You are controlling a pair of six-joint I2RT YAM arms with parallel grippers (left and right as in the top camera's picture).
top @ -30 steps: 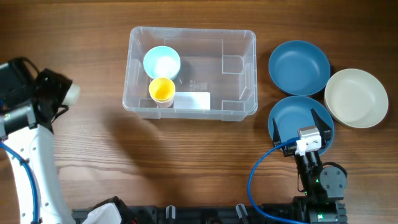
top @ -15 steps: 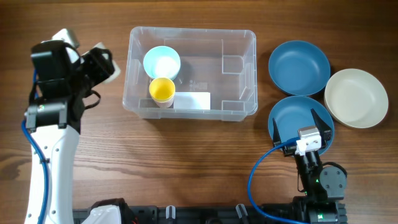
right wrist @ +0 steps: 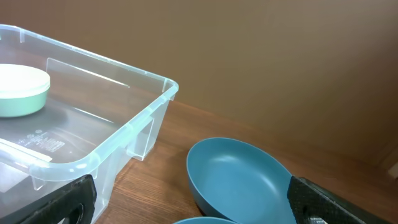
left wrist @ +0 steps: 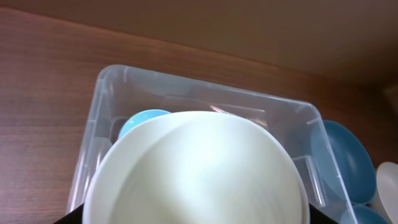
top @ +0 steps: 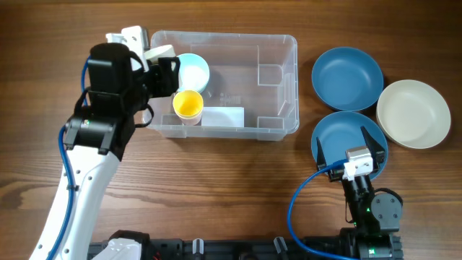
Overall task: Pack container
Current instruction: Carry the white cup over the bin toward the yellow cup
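Two arms are at the table [top: 216, 195], and only the left one has moved in the last second. Nearest the base, the right tool [top: 349, 148] sits parked over the near blue bowl [top: 339, 128], fingers spread apart and holding nothing, just as it was a second ago.

Further out, the container [top: 292, 79] stands mid-table. A light blue cup [top: 189, 70] and a yellow cup [top: 188, 103] are at its left end.

The left tool [top: 162, 66], which was well off to the left a second ago, has swung in over the container's left wall. It appears clamped on a white cup [left wrist: 199, 168], whose mouth fills the left wrist view.

Beyond, to the right, a cream bowl [top: 413, 113] and a far blue bowl [top: 346, 78] lie outside the container.

By my reading, the white cup is ready to go in beside the other two. The bowls are still unpacked.
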